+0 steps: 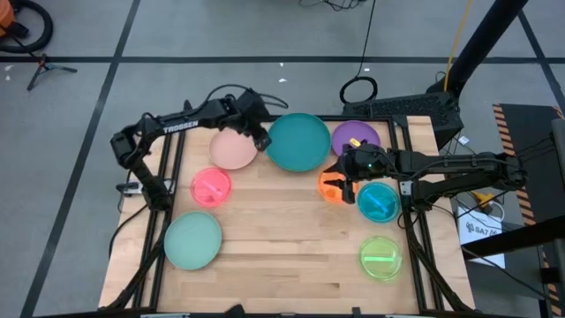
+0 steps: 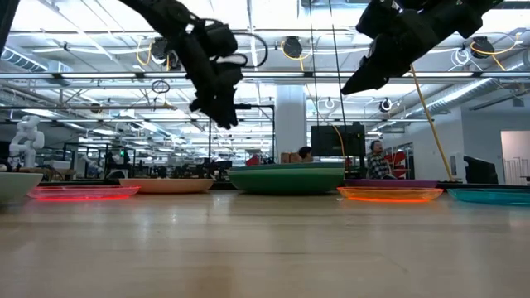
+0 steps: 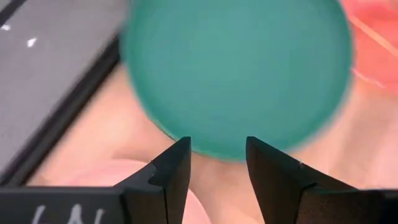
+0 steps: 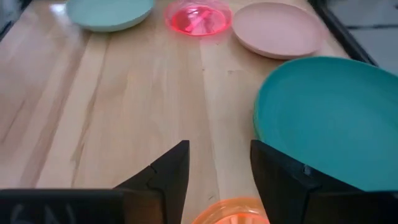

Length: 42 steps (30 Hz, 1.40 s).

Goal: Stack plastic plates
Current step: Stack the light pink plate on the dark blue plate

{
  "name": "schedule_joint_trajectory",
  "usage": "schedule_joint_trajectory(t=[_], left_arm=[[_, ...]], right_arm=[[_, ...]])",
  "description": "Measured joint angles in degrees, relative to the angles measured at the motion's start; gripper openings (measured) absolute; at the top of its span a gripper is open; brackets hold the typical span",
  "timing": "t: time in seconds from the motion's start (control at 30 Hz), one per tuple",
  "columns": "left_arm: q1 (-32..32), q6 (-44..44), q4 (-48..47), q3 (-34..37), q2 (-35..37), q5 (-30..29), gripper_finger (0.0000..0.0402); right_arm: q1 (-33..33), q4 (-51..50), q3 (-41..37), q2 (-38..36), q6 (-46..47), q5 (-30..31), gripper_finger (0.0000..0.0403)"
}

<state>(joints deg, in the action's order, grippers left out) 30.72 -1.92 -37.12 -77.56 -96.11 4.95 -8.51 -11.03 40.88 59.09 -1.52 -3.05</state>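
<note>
Several plastic plates lie flat on the wooden table: a large teal plate (image 1: 298, 141) (image 4: 329, 118) at the far edge, a purple plate (image 1: 355, 135) beside it, a pale pink plate (image 1: 233, 148), a translucent pink plate (image 1: 211, 187), a mint plate (image 1: 192, 239), an orange plate (image 1: 334, 185), a blue plate (image 1: 380, 200) and a lime plate (image 1: 381, 258). My left gripper (image 1: 260, 140) (image 3: 217, 168) is open, raised between the pale pink and teal plates. My right gripper (image 1: 340, 184) (image 4: 219, 180) is open above the orange plate (image 4: 233, 211). The low view shows both grippers well off the table.
A black frame rail (image 1: 402, 150) runs round the table's sides. Bare wood (image 1: 291, 238) spreads over the middle and near part between the mint and lime plates. Cables and a stand sit on the floor beyond the far edge; people show far off in the room.
</note>
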Motion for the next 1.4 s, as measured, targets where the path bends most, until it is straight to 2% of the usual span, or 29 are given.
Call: schedule_joint_trajectory(t=[0.2, 0.43, 0.63, 0.9, 1.03, 1.17, 1.4], left_arm=[[-9.9, 1.8, -3.3, 1.1, 3.1, -0.6, 0.0159], [-21.1, 3.5, -7.3, 4.9, 6.5, -8.3, 0.0159], [-25.9, 9.5, -6.0, 11.3, 8.6, -10.2, 0.0159], [-22.9, 11.9, 1.2, 20.2, 9.9, -12.9, 0.0159], [-20.0, 14.1, 4.2, 23.2, 10.0, -13.0, 0.0159], [-17.5, 16.5, 6.6, 24.6, 10.2, -13.0, 0.0159], [-13.2, 20.2, 6.9, 24.7, 10.0, -11.8, 0.0159]], right_arm=[[0.0, -0.4, 0.0, 0.0, 6.4, 1.7, 0.0164], [1.3, -1.3, 0.0, 0.2, 11.5, 1.6, 0.0164], [3.7, -1.9, 0.0, 0.3, 12.8, 1.6, 0.0164], [4.9, -2.7, 0.0, 0.3, 13.0, 2.1, 0.0164], [4.5, -2.9, 0.0, 0.3, 16.2, 10.3, 0.0164], [2.6, -6.8, 0.0, 0.1, 17.3, 14.7, 0.0164], [0.3, -11.9, 0.0, -0.1, 20.4, 15.0, 0.0164]])
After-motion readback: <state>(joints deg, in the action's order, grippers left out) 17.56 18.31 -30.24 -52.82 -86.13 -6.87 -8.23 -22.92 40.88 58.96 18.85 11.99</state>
